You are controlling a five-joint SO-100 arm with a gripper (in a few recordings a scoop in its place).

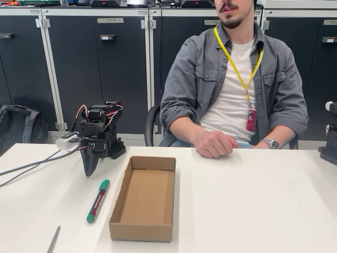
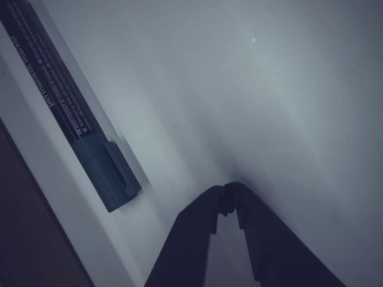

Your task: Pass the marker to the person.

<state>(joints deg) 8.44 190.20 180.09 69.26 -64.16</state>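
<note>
I see my arm [image 1: 97,134] folded low at the table's [image 1: 253,200] back left in the fixed view, at about 10 o'clock from the cardboard box [image 1: 143,197]. The gripper [image 1: 90,167] points down, tip touching or nearly touching the tabletop. In the wrist view the gripper [image 2: 227,200] has its two dark fingers [image 2: 191,239] meeting at the tips, jaws closed on nothing, with bare white table beyond.

The marker [image 1: 98,201] lies flat on the table just left of the box, at roughly 6 o'clock from the gripper and apart from it. Its green cap end points to about 1 o'clock, toward the arm, and its other green end to 7 o'clock; the label on the dark barrel faces up. In the wrist view the marker [image 2: 78,113] runs diagonally at upper left, its cap at about 10 o'clock from the fingertips, not touching them.

The box is open-topped, long side running away from the camera, and nothing shows inside it.

The person [image 1: 237,84] sits behind the table at 1 o'clock from the box, one hand [image 1: 213,143] in a loose fist on the far table edge, watch [image 1: 270,143] on the other wrist.

A thin grey stick [image 1: 53,240] lies at the bottom left, at 7 o'clock from the marker. Cables [image 1: 31,164] trail left from the arm.
</note>
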